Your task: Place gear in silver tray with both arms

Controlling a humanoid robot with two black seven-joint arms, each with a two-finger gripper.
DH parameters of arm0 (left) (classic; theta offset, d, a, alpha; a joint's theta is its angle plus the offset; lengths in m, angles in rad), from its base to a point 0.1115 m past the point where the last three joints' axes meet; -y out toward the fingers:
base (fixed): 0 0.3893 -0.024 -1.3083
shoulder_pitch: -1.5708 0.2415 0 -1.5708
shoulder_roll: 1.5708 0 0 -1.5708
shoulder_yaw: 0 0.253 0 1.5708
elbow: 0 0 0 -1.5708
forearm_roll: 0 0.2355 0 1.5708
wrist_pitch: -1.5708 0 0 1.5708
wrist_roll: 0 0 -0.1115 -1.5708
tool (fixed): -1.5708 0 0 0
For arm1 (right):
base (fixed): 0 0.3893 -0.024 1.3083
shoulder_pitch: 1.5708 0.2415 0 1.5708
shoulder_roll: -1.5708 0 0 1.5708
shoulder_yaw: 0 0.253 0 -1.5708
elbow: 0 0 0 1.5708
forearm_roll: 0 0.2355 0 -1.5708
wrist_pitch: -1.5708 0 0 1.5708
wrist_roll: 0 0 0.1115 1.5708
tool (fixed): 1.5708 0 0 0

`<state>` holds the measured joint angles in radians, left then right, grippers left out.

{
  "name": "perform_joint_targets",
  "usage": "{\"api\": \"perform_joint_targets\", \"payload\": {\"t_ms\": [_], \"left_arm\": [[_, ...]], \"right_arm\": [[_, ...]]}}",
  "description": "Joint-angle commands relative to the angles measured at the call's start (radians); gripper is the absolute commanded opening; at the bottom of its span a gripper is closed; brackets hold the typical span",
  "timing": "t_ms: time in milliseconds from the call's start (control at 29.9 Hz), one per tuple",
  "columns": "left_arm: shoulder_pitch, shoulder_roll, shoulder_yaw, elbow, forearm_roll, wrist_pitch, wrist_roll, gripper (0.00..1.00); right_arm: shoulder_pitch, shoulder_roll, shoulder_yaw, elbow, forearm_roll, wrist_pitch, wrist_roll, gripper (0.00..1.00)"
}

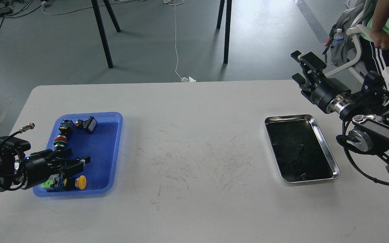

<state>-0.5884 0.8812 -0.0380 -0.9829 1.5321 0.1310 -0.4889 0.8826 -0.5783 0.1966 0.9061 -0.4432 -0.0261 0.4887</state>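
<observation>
The silver tray [323, 141] lies on the right side of the white table; a small dark piece [301, 147] sits on its dark bottom, too small to tell what it is. No clear gear shows elsewhere. My left gripper [79, 156] is open and empty, low over the front of the blue tray [111, 118]. My right gripper [295, 65] is open and empty, raised above the table's far right edge, behind and apart from the silver tray.
The blue tray holds several push-button parts: a yellow button [80, 182], a green piece [47, 184], a red and green stack [59, 141] and a black switch [90, 124]. A person [388, 30] stands at the far right. Black stand legs [226, 32] rise behind the table.
</observation>
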Motion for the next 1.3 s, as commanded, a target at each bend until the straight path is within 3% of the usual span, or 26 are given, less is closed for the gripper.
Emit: {"api": "perform_joint_targets", "payload": {"t_ms": [0, 702, 1270], "left_arm": [[0.004, 0.004, 0.001, -0.011, 0.006, 0.001, 0.000, 0.82], [-0.005, 0.042, -0.003, -0.094, 0.028, 0.016, 0.000, 0.82], [0.004, 0.013, -0.002, -0.014, 0.060, 0.035, 0.000, 0.82]], "right_arm": [[-0.001, 0.003, 0.001, -0.003, 0.000, 0.002, 0.000, 0.93], [-0.002, 0.014, -0.002, -0.007, -0.002, 0.002, 0.000, 0.93], [-0.002, 0.014, -0.005, -0.004, -0.002, 0.003, 0.000, 0.93]]}}
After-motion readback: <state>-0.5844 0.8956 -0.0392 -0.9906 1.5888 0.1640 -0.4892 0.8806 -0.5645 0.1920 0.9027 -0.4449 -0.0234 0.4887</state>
